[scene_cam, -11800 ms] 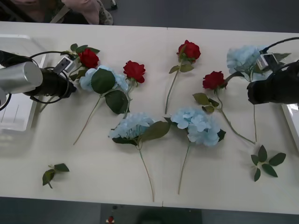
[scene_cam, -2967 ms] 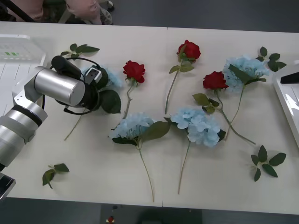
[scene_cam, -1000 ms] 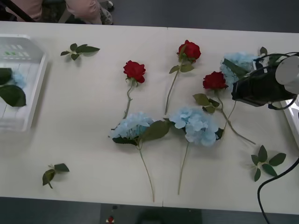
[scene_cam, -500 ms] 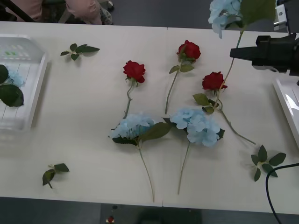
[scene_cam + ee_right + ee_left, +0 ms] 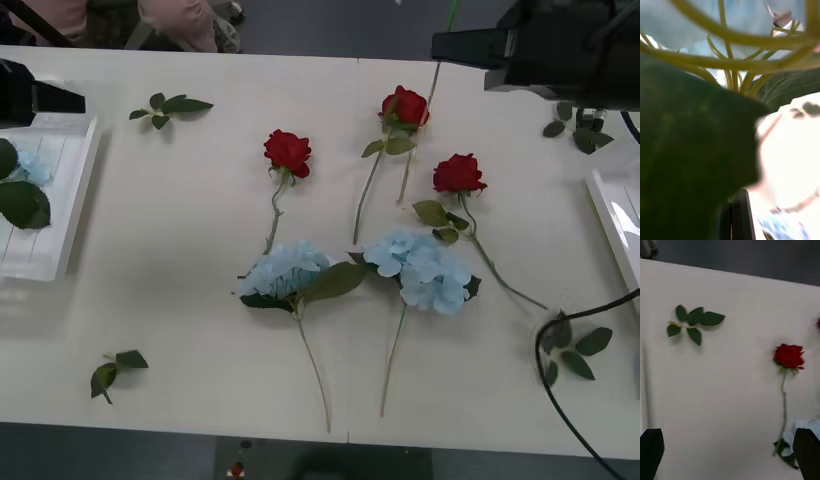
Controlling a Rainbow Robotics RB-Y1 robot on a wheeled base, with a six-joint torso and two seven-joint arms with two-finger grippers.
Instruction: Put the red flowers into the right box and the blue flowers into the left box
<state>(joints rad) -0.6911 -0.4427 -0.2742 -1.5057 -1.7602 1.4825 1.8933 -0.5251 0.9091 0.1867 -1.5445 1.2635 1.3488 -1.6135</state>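
Right gripper [image 5: 445,45] has a blue hydrangea's stem [image 5: 428,100] pinched; left fingers [image 5: 651,450] hang open. Carry it high, clear of the roses [image 5: 404,106].

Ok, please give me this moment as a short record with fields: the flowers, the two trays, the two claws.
Left claw: open, at the table's far left, by the shallow white plastic left tray
Right claw: shut on a pale-blue artificial hydrangea, held up over the table's far right
In left tray: one more pale-blue hydrangea
On table: three deep-red artificial roses; two pale-blue hydrangeas
Right white plastic tray: at right edge, inside mostly out of view
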